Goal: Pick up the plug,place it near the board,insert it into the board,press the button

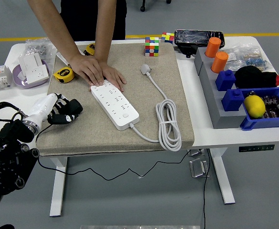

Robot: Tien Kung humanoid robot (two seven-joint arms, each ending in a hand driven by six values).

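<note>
A white power strip (pixel 114 104) lies slantwise on the beige mat (pixel 87 129). Its white cable coils at the right (pixel 169 125) and runs up to the white plug (pixel 145 69), which lies loose on the mat near the back. A person at the far side presses both hands (pixel 97 71) on the strip's far end. My left hand (pixel 65 111), black-fingered on a white forearm, hovers low over the mat's left part, left of the strip, with its fingers loosely curled and holding nothing. The right arm is out of view.
A yellow tape measure (pixel 62 74) and a bowl with white parts (pixel 31 71) sit at the back left. Colour cubes (pixel 152 46) stand at the mat's far edge. Grey steps with orange cylinders (pixel 216 55), blue blocks and a blue bin holding a lemon (pixel 254 106) fill the right side.
</note>
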